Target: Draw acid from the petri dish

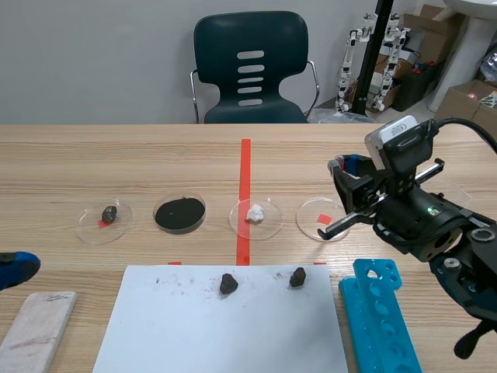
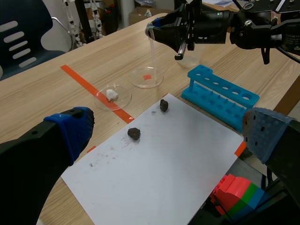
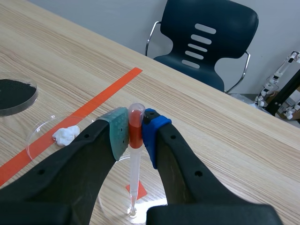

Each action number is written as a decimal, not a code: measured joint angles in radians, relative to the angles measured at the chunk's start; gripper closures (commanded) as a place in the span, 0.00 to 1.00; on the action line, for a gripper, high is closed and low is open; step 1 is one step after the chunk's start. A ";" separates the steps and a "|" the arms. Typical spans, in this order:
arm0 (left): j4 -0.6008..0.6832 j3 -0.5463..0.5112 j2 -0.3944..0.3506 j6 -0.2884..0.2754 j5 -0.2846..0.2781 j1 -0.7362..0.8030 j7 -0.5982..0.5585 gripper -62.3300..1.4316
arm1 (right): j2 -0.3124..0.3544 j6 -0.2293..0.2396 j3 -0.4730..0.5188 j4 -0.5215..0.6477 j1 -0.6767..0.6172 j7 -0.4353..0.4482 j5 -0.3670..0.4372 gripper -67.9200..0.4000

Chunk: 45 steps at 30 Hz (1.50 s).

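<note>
Here, the right fingers (image 3: 119, 133) are clamped on the red bulb of the pipette (image 3: 134, 173) and hold it upright. Its tip points straight down into the right-most dish (image 1: 309, 223), at or just above the floor; contact cannot be made out. Gripping at the bulb looks deliberate, since a squeeze and release there would pull liquid up the stem. The dish looks clear, so how much acid it holds is hard to judge.

The left fingers (image 2: 70, 136) are apart and hold nothing, parked high at the near left, well away from the dish and probably just kept out of the way. The blue rack (image 1: 384, 318) stands near right, beside the white sheet (image 1: 225, 334), within easy reach of the right arm.
</note>
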 measured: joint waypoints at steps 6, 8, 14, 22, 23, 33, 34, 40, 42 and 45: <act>0.000 0.000 0.000 0.000 0.000 0.000 0.000 0.00 | 0.000 0.000 0.000 0.000 0.000 0.000 0.000 0.88; 0.000 0.000 0.000 0.000 0.000 0.000 0.000 0.00 | 0.000 0.000 0.000 0.000 0.000 0.000 0.000 0.88; 0.000 0.000 0.000 0.000 0.000 0.000 0.000 0.00 | 0.000 0.000 0.000 0.000 0.000 0.000 0.000 0.88; 0.000 0.000 0.000 0.000 0.000 0.000 0.000 0.00 | 0.000 0.000 0.000 0.001 0.000 0.000 0.000 0.88; 0.000 0.000 0.000 0.000 0.000 0.000 0.000 0.00 | 0.000 0.000 0.000 0.003 0.000 -0.001 0.000 0.88; 0.000 0.000 0.000 0.000 0.000 0.000 0.000 0.00 | 0.001 0.000 0.000 0.066 -0.006 -0.054 0.006 0.88; 0.000 0.000 0.000 0.000 0.000 0.000 0.000 0.00 | 0.001 0.000 0.000 0.076 -0.012 -0.053 0.008 0.88; 0.000 0.000 0.000 0.000 0.000 0.000 0.000 0.00 | 0.011 -0.003 0.001 0.165 -0.071 -0.057 0.034 0.88; 0.000 0.000 0.000 0.000 0.000 0.000 0.000 0.00 | 0.016 -0.002 0.001 0.200 -0.087 -0.064 0.034 0.88; 0.000 0.000 0.000 0.000 0.000 0.000 0.000 0.00 | 0.019 -0.002 0.001 0.243 -0.103 -0.082 0.034 0.88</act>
